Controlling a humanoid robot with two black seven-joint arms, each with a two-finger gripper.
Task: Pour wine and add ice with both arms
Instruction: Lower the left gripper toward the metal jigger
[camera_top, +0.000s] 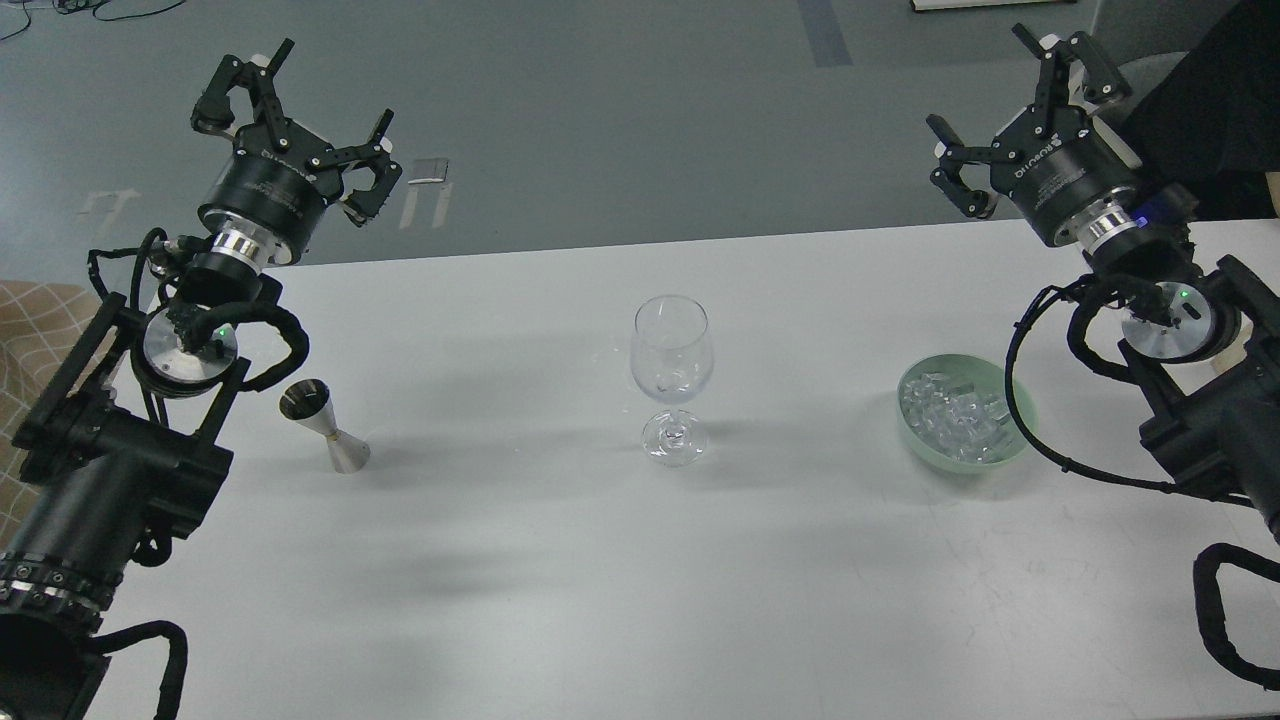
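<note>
A clear wine glass (673, 375) stands upright in the middle of the white table (560, 560). I cannot make out any wine in it. A small steel jigger (323, 424) stands to its left, near my left arm. A pale green bowl (1019, 440) at the right holds a heap of clear ice cubes (955, 416). My left gripper (290, 110) is open and empty, raised beyond the table's far left edge. My right gripper (1020, 100) is open and empty, raised beyond the far right edge, above and behind the bowl.
Grey floor lies beyond the table's far edge. A tan checked cloth (30, 330) shows at the left edge. A dark object (1215, 110) stands at the far right behind my right arm.
</note>
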